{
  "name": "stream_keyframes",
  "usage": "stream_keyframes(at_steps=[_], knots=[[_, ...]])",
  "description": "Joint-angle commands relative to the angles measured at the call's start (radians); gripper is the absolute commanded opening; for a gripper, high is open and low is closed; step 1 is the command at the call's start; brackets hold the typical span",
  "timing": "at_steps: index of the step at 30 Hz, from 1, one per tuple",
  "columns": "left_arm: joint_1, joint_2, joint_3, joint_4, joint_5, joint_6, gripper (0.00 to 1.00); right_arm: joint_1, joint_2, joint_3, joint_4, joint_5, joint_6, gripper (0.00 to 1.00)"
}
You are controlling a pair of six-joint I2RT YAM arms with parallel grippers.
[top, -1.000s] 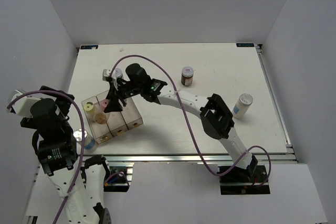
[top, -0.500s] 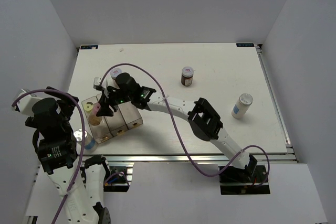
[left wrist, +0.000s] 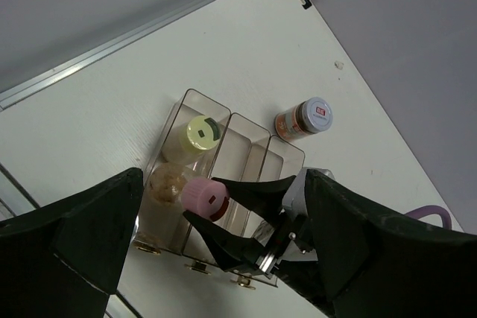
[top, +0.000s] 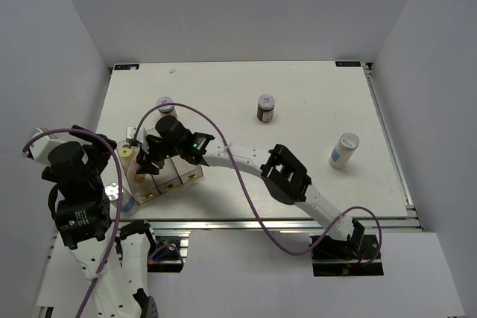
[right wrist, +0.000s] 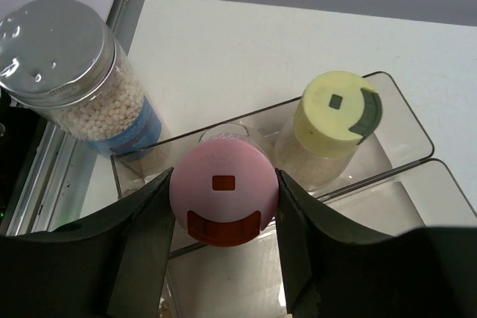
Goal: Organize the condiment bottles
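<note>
The white table (top: 298, 176) bore everything. The right arm (top: 291, 176) reached across it from its base toward the left side, while the left arm (top: 74, 206) stood raised over the near left corner.

A clear three-compartment tray (left wrist: 250, 147) lay near that corner. The right gripper (right wrist: 223, 180) hung over the tray and was clamped on the pink-lidded jar (right wrist: 223, 206). Its two black fingers (right wrist: 145, 243) pressed against opposite sides of the jar just under the lid, and the lid faced straight up at the wrist. The jar sat upright above the near end of the tray's outermost compartment. I could not tell whether its base had reached the tray floor.

In that same compartment a yellow-lidded jar (right wrist: 339, 109) stood further along, close beside the held jar. The held jar's tan contents (left wrist: 165, 182) showed next to the pink lid. A silver-lidded jar (right wrist: 59, 50) with a blue label stood outside the tray, just beside its wall.

The left gripper (left wrist: 223, 176) hovered above with its jaws spread wide apart and held nothing; the tray and its jars lay well beyond its fingertips.

Three more jars stood on bare table: a red-labelled jar (top: 165, 102) just past the tray, a dark brown jar (top: 266, 108) mid-table and a white jar (top: 343, 150) far to the right.
</note>
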Motion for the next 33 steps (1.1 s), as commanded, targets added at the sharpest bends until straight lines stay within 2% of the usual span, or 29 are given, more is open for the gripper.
stream_keyframes(at_steps=[1, 3, 5, 7, 10, 11, 14, 17, 20, 25, 28, 31, 32, 33], knots=[[-0.002, -0.009, -0.015, -0.008, 0.028, -0.005, 0.98, 0.019, -0.004, 0.041, -0.013, 0.019, -0.062, 0.0], [-0.002, -0.011, -0.015, -0.009, 0.034, -0.007, 0.98, 0.032, -0.004, 0.034, -0.015, 0.031, -0.074, 0.0], [0.0, -0.014, -0.016, -0.016, 0.038, -0.005, 0.98, 0.036, -0.002, 0.026, -0.01, 0.049, -0.074, 0.11], [0.0, -0.017, -0.016, -0.022, 0.042, -0.004, 0.98, 0.038, -0.001, 0.023, -0.01, 0.066, -0.082, 0.16], [0.0, -0.022, -0.015, -0.029, 0.05, -0.004, 0.98, 0.042, 0.001, 0.017, -0.01, 0.079, -0.091, 0.35], [0.0, -0.023, -0.016, -0.031, 0.051, -0.004, 0.98, 0.044, -0.001, 0.017, -0.01, 0.082, -0.093, 0.48], [0.0, -0.022, -0.015, -0.04, 0.065, -0.002, 0.98, 0.045, -0.001, 0.017, -0.01, 0.089, -0.096, 0.63], [0.0, -0.017, -0.007, -0.071, 0.071, -0.01, 0.98, 0.047, -0.004, 0.017, -0.018, 0.089, -0.096, 0.73], [0.0, -0.005, 0.014, -0.132, 0.071, -0.022, 0.98, 0.047, -0.01, 0.015, -0.029, 0.092, -0.102, 0.79], [0.0, 0.003, 0.062, -0.248, 0.082, -0.047, 0.98, 0.045, -0.044, -0.014, -0.033, 0.097, -0.094, 0.79], [0.0, 0.012, 0.095, -0.33, 0.088, -0.071, 0.93, 0.036, -0.116, -0.064, -0.027, 0.076, -0.076, 0.76], [0.0, 0.02, 0.117, -0.387, 0.097, -0.085, 0.75, 0.01, -0.22, -0.172, -0.004, 0.031, -0.036, 0.74], [0.0, 0.017, 0.115, -0.387, 0.116, -0.081, 0.64, 0.001, -0.272, -0.225, 0.0, 0.017, -0.025, 0.74], [0.0, 0.008, 0.112, -0.388, 0.148, -0.082, 0.59, -0.007, -0.296, -0.251, 0.0, -0.018, -0.002, 0.74]])
